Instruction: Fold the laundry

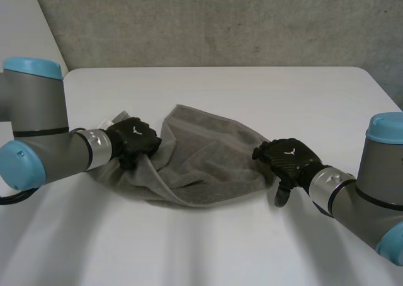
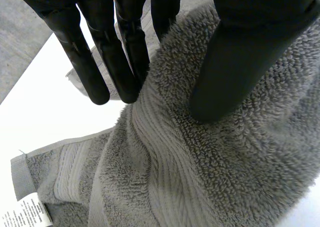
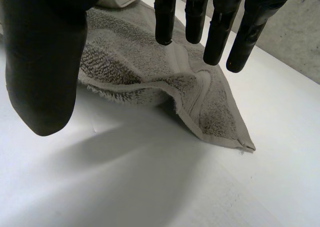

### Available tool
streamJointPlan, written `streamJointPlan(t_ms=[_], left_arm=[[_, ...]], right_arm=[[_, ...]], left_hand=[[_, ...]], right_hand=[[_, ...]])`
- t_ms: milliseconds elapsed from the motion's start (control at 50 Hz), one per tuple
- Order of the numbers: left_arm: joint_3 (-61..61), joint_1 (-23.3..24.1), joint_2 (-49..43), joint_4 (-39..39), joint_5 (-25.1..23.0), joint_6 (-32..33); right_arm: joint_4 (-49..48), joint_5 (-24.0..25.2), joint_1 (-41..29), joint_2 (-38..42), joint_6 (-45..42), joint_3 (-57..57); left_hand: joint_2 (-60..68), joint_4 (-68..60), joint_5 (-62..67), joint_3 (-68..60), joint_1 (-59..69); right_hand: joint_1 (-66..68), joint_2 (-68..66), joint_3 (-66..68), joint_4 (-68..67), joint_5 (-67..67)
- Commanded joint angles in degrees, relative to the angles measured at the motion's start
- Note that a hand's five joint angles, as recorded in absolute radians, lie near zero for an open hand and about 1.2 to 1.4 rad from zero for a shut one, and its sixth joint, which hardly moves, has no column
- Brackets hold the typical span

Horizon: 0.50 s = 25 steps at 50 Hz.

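Early in the job, by the look of it: flattening, not yet folding. Concerns a grey towel [image 1: 201, 157], crumpled in a heap about the middle of the white table [image 1: 252, 84], a little toward the near edge.

Grips it at the left end with the left robot hand [image 1: 133, 141]. Pinches, in the left wrist view, a raised ridge of terry between straight fingers [image 2: 95, 77] and thumb [image 2: 225, 72], near the corner with the white care label [image 2: 27, 212].

Waits at the towel's right end with the right robot hand [image 1: 288, 157], spread and holding nothing. Shows, in the right wrist view, fingers [image 3: 220, 37] and thumb [image 3: 40, 77] apart above a hemmed corner [image 3: 235, 139] sloping down to the table.

Calls next, probably, for closing the right robot hand on that corner. Then for drawing both ends apart toward the table's left and right edges, to pull out the wrinkles before any fold. Risks dragging the whole heap sideways with only one end held.

As to containers: no basket or bin here, just towel straight on bare table.
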<state>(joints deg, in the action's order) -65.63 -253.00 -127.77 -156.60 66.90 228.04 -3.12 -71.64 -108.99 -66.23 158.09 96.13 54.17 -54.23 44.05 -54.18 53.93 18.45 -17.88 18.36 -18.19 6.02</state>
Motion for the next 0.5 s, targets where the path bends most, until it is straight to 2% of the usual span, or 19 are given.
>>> streamJointPlan(t_ms=[20,180,280,320,380,420,500], left_arm=[[-3.36,-1.0,2.69,-0.63,-0.36,-0.05],[-4.07,-1.09,7.61,-3.1,0.07,-0.84],[-4.95,-1.09,12.1,-3.27,0.34,-1.72],[-5.47,-1.09,14.99,-3.36,2.17,-5.13],[-5.74,-1.09,16.15,-3.36,3.5,-7.88],[-5.91,-1.18,18.25,-3.36,5.51,-13.65],[-6.09,-1.09,19.66,-3.36,6.67,-18.69]], right_arm=[[-0.04,0.01,0.0,0.4,0.03,-0.33],[-1.1,0.36,-0.7,0.13,0.99,-0.07],[-0.92,2.82,-1.05,0.04,3.54,-0.33],[-0.75,5.97,-1.05,-0.22,8.87,-0.85],[-0.66,7.48,-0.97,-0.31,12.15,-1.56],[-0.4,10.28,-0.79,-0.05,18.19,-2.87],[-0.83,12.23,-1.05,1.1,22.09,-3.76]], left_hand=[[25.83,-25.77,25.95,-25.82,26.07],[25.83,-25.77,25.95,-25.82,26.07],[25.83,-25.77,25.95,-25.82,26.07],[25.83,-25.77,25.95,-25.82,26.07],[25.83,-25.77,25.95,-25.82,26.07],[25.83,-25.77,25.95,-25.82,26.07],[25.83,-25.77,25.95,-25.82,26.07]], right_hand=[[-2.99,2.41,-2.89,2.73,-0.55],[-3.32,2.75,-3.23,3.06,-0.88],[-4.67,4.1,-4.57,4.41,-2.23],[-6.68,6.1,-6.58,6.42,-4.24],[-7.19,6.62,-7.1,6.93,-4.75],[-7.69,7.12,-7.6,7.43,-5.26],[-7.86,7.29,-7.77,7.6,-5.43]])
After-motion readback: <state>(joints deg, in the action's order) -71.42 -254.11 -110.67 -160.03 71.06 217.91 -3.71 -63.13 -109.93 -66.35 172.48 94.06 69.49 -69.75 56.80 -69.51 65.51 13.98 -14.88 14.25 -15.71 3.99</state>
